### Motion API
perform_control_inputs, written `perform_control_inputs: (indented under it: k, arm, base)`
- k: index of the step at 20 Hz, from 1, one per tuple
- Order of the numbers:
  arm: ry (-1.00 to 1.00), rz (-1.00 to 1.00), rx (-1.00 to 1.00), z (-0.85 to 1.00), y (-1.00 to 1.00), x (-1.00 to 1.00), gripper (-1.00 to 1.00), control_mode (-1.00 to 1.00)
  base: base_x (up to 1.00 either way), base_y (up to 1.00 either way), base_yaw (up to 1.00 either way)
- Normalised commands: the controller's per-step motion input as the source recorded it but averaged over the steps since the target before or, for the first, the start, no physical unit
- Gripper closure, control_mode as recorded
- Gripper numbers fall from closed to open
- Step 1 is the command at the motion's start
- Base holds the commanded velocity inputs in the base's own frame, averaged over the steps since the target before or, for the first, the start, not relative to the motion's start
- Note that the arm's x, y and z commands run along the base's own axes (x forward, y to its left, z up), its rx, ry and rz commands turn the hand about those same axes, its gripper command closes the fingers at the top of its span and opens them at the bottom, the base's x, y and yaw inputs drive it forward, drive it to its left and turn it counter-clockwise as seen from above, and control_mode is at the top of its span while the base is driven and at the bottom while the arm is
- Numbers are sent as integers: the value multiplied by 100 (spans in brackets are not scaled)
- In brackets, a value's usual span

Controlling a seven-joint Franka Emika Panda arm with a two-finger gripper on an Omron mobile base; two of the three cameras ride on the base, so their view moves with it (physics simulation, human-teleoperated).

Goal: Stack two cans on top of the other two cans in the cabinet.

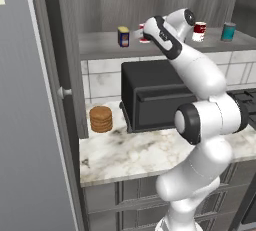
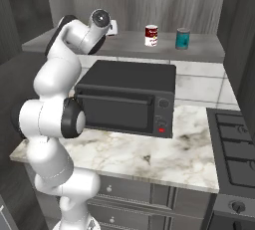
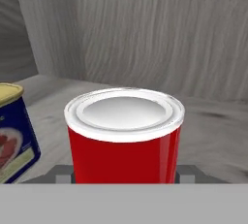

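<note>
In the hand view the plain red can [image 3: 124, 140] with a pale rim stands upright on the cabinet shelf [image 3: 213, 136]. My gripper [image 3: 124, 172] is shut on its lower sides, one fingertip [image 3: 62, 172] pressed against each side. The dark blue can with a yellow lid [image 3: 12, 136] stands just left of it, apart. From the left base view my gripper [image 1: 144, 34] reaches onto the shelf [image 1: 100, 45] beside the blue can [image 1: 123, 36], hiding most of the plain red can. The red can with a white band [image 1: 199, 31] [image 2: 151, 35] and the teal can [image 1: 228, 31] [image 2: 183, 38] stand further right.
A black microwave-like box [image 1: 150, 95] [image 2: 124, 94] sits on the marble counter [image 1: 130, 155] under the shelf. A stack of brown round biscuits [image 1: 101, 119] lies at the counter's left. A stove [image 2: 234, 144] borders the right, a tall grey panel [image 1: 25, 125] the left.
</note>
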Motion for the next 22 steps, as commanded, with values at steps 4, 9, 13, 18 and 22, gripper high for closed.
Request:
perform_control_inputs:
  k: [4,9,13,18,22]
  arm:
    - [-5,4,3,2,-4,-32,100,-100]
    - [-17,0,5,29,5,-14,100,-100]
    - [-22,0,3,23,30,-18,100,-100]
    - [-9,0,1,24,39,-2,100,-100]
    - [0,0,0,38,27,0,100,-100]
  base:
    - [0,0,0]
    - [0,0,0]
    - [0,0,0]
    - [0,0,0]
    - [0,0,0]
